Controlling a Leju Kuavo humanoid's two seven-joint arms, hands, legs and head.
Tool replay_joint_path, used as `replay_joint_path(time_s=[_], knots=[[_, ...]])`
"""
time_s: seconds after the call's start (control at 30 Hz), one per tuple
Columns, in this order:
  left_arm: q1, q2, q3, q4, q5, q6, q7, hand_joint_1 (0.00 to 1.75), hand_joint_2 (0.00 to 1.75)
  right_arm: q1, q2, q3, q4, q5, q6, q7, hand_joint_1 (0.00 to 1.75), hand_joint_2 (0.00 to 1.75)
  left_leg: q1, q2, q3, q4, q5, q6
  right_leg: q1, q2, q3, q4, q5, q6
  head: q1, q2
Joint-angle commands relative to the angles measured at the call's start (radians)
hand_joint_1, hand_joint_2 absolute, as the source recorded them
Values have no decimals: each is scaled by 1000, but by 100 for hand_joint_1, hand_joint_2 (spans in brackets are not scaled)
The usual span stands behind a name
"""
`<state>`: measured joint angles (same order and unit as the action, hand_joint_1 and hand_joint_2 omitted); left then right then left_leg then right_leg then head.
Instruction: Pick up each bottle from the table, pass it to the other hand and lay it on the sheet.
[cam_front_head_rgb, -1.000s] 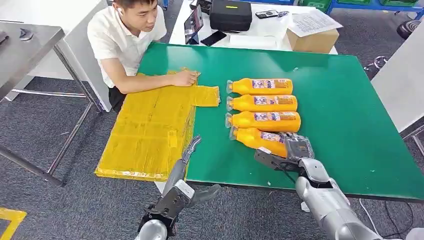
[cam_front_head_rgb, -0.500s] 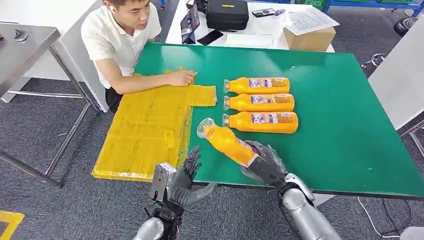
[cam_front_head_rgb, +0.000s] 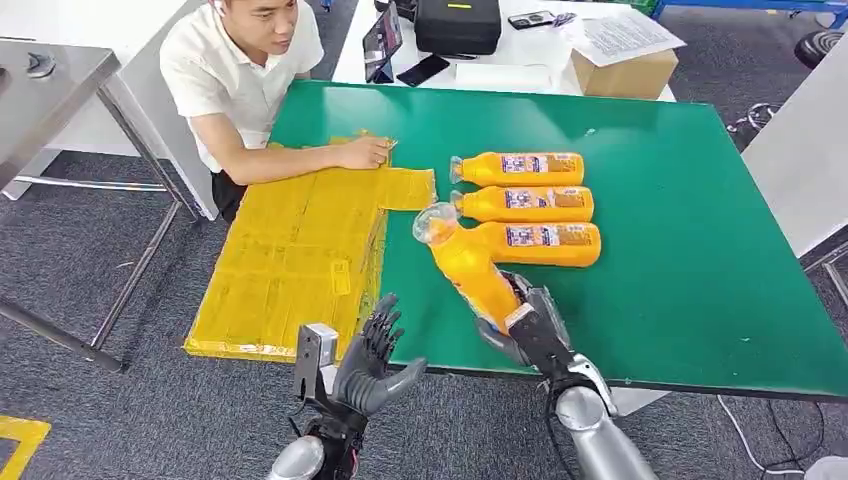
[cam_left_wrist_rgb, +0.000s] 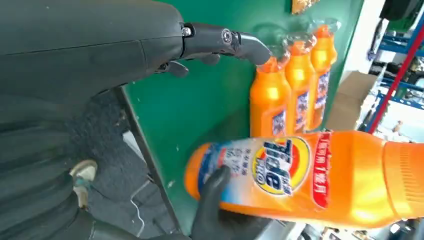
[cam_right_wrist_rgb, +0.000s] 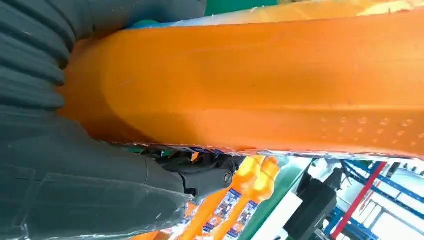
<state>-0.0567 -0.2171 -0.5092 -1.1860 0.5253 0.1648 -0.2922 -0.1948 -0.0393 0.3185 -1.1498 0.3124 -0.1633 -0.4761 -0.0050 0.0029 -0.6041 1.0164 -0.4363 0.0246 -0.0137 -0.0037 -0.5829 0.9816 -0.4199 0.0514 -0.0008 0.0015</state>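
Gripping a lifted bottle (cam_front_head_rgb: 470, 266) over the table's near edge, right hand (cam_front_head_rgb: 530, 330); left hand (cam_front_head_rgb: 372, 355) empty, fingers spread.

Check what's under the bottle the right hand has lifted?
Under the lifted bottle, held by the right hand, lies bare green table and the neck end of the nearest lying bottle. Its cap is covered.

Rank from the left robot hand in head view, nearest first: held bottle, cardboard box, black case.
1. Held bottle, just right of the left robot hand, gripped by the right robot hand.
2. Black case, far table, centre.
3. Cardboard box, far right.
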Motion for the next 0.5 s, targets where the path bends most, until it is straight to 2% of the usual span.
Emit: replay_joint_path(time_s=[0.03, 0.1, 0.27, 0.5], knots=[[-21, 38, -30, -57, -1, 8, -18, 0, 175, -9, 51, 36, 80, 8, -1, -9, 175, 175, 1, 1, 4, -1, -1, -2, 1, 1, 3, -1, -1, -2, 0, 0], [-25, 35, -32, -84, -25, 17, -53, 0, 175, -17, 53, 87, 106, 36, 13, 0, 173, 175, 1, 1, 3, -1, -1, -2, 1, 1, 2, -1, -1, -2, 0, 0], [-67, 30, -47, -23, -29, 24, 3, 0, 175, -47, 79, 205, 150, 132, -23, -15, 175, 175, 1, 3, 3, -1, -1, -2, 1, 3, 2, -1, 0, -2, 0, 0], [-145, -1, -41, 121, 5, 35, -12, 0, 175, -34, 62, 333, 29, 194, -109, -18, 175, 175, 1, 1, 2, 0, -1, -2, 1, 2, 2, 0, 0, -2, 0, 0]])
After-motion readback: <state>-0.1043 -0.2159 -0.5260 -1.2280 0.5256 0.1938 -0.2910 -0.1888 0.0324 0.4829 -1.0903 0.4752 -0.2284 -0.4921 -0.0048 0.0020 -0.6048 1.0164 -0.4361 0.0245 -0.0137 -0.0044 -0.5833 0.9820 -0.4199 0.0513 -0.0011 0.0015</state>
